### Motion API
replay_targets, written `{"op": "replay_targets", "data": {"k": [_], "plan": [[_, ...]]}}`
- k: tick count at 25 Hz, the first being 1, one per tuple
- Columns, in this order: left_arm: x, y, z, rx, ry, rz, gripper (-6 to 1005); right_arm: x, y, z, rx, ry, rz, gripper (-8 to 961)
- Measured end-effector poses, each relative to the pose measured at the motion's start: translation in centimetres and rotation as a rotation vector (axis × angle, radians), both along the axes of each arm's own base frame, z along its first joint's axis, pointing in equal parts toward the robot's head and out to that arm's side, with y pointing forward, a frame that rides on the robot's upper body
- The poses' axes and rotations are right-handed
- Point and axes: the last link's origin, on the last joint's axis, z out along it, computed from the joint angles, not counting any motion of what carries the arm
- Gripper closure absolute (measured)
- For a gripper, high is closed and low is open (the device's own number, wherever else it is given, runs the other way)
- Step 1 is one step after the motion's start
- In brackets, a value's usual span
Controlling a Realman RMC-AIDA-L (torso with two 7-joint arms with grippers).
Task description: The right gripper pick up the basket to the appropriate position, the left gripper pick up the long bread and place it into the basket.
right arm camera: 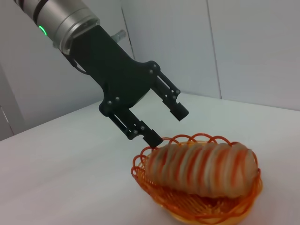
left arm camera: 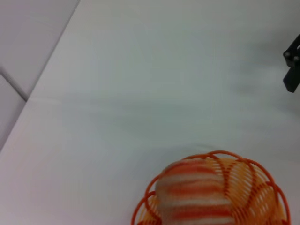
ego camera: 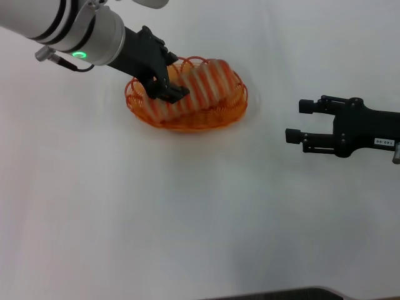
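The long bread (ego camera: 203, 87), striped orange and cream, lies lengthwise inside the orange wire basket (ego camera: 187, 127) at the back middle of the table. My left gripper (ego camera: 170, 78) is open over the bread's left end. In the right wrist view the left gripper (right arm camera: 167, 125) hangs just above the bread (right arm camera: 201, 168), with its lower fingertip (right arm camera: 153, 139) close to the basket rim (right arm camera: 197, 138) and nothing between its fingers. My right gripper (ego camera: 297, 120) is open and empty, off to the right of the basket. The left wrist view shows the bread (left arm camera: 192, 197) in the basket (left arm camera: 220, 153).
The white table (ego camera: 187, 219) stretches in front of and around the basket. Its far left edge (left arm camera: 47, 70) shows in the left wrist view, with the right gripper (left arm camera: 293, 70) at that picture's edge. Grey wall panels (right arm camera: 243, 47) stand behind.
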Motion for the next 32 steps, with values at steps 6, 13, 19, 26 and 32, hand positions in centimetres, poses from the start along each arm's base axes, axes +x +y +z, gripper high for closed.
{"op": "replay_targets", "data": {"k": [6, 13, 19, 26, 32], "plan": [[-0.5, 0.5, 2.0, 0.033, -0.147, 0.084, 309, -0.1, 0.1, 0.0, 0.004, 0.004, 0.001, 144], [-3.7, -0.9, 5.1, 0.006, -0.449, 0.161, 243, -0.1, 0.2, 0.3, 0.008, -0.001, 0.006, 144], [-8.4, -3.0, 5.5, -0.033, -0.559, 0.275, 248, 0.0, 0.4, 0.9, 0.01, -0.036, 0.024, 144], [-12.4, -5.8, 4.6, -0.068, -0.604, 0.362, 248, 0.5, 0.3, 0.5, -0.017, -0.085, 0.027, 144], [-14.0, -7.2, 4.2, -0.099, -0.642, 0.373, 247, 0.6, 0.3, -0.1, -0.033, -0.122, 0.042, 144]]}}
